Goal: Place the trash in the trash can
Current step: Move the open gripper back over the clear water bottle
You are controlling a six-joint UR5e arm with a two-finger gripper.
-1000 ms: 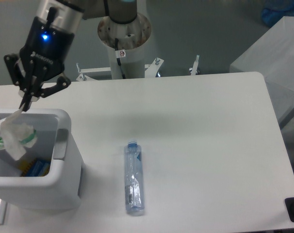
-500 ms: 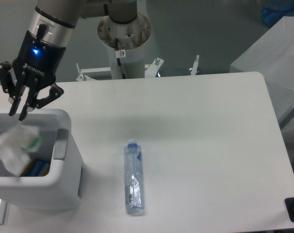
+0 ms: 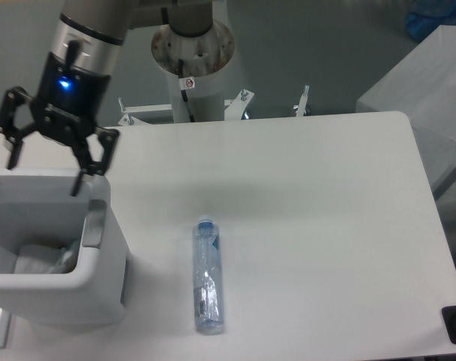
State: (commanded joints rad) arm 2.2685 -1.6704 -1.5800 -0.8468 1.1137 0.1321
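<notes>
Worktop (image 3: 303, 195), white and rounded at its far right corner, fills most of the fixed camera's view, with the robot's pale cylindrical base (image 3: 192, 53) standing behind its far edge. At the left side sits the trash can (image 3: 100, 301), a white boxy bin with a thick rim and a grey side panel facing the camera. Above the bin's far rim hangs the arm's black wrist, a blue light glowing on it, and below it the pincer (image 3: 46, 171), its two dark fingers spread wide apart with nothing between them; the left-hand fingertip in view is over the bin's far left edge, the other just above the rim near the far right corner. Inside the bin, low against the bottom, lies the crumpled wrapper (image 3: 44, 258), pale and partly shadowed, its print hard to make out. On the open surface to the right of the bin, apart from it, lies the slim clear bottle (image 3: 207, 280) on its side, blue cap pointing away from the camera toward the robot's base, its body running toward the near edge
</notes>
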